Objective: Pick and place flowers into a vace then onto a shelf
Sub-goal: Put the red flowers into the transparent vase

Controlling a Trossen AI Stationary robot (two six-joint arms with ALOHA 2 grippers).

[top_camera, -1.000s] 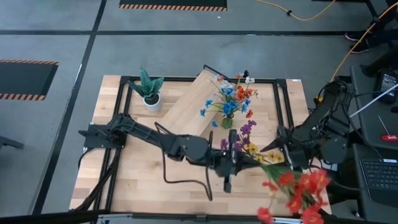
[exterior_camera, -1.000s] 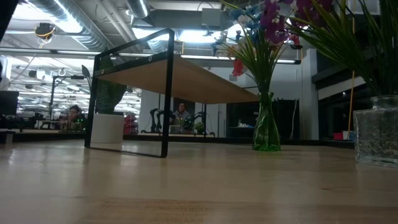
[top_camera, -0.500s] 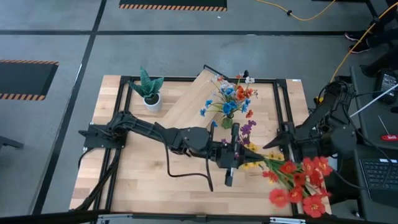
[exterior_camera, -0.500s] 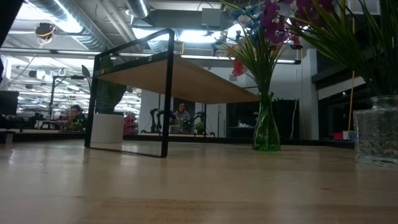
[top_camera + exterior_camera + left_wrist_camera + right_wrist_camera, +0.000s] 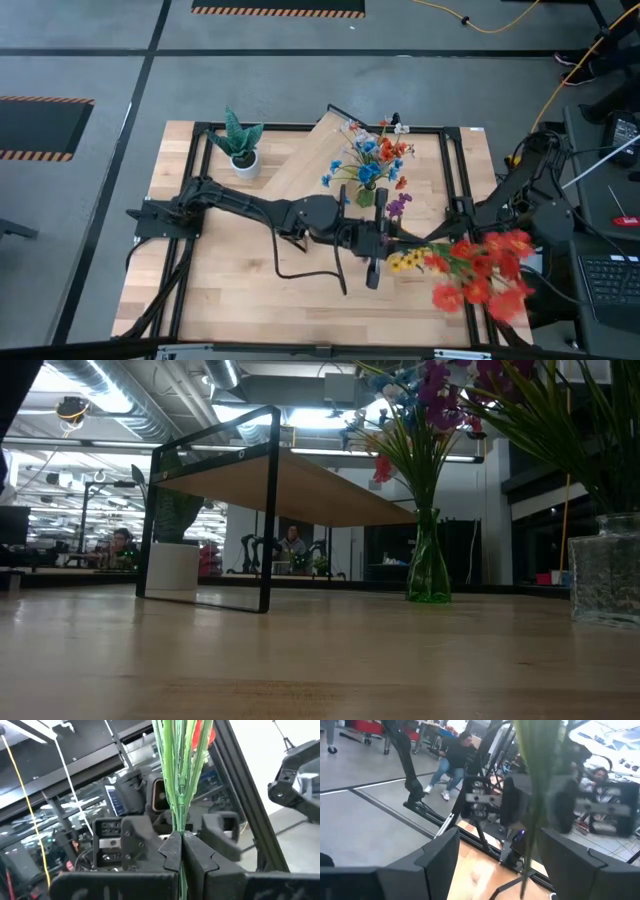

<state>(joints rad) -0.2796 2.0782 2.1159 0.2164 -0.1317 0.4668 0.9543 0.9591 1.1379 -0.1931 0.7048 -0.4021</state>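
My left gripper (image 5: pixel 376 247) (image 5: pixel 181 840), reaching over the table's middle, is shut on a sprig of red flowers (image 5: pixel 478 275) whose green stems (image 5: pixel 180 780) run out toward the table's right edge. My right gripper (image 5: pixel 462 228) (image 5: pixel 500 840) faces it, open, with the blurred stems (image 5: pixel 535 795) between its fingers; whether it touches them I cannot tell. The green vase (image 5: pixel 365 197) (image 5: pixel 428 575) stands on the table holding blue, orange and white flowers (image 5: pixel 372 155). The shelf (image 5: pixel 310 160) (image 5: pixel 290 485) stands on its black legs beside the vase. My left gripper pinches the bundle of green stems near its lower end (image 5: pixel 181 827) between its two fingers. The fingers lie about level, pointing toward the table's right, and the stems run on in line with them. The sprig is lifted clear, with its red blossoms (image 5: pixel 490 285) hanging out past the fingers.
A spiky green plant in a white pot (image 5: pixel 240 148) (image 5: pixel 172 568) stands at the far left. A clear glass jar (image 5: pixel 604 580) holding leafy stems stands at the right of the low view. A black frame (image 5: pixel 450 135) borders the table. People sit in the room beyond (image 5: pixel 454 752).
My left gripper has moved a little toward the table's right and far edges, still shut on the stems. The sprig has swung with it: its red blossoms have shifted from the near right corner toward the far edge and now lie more level.
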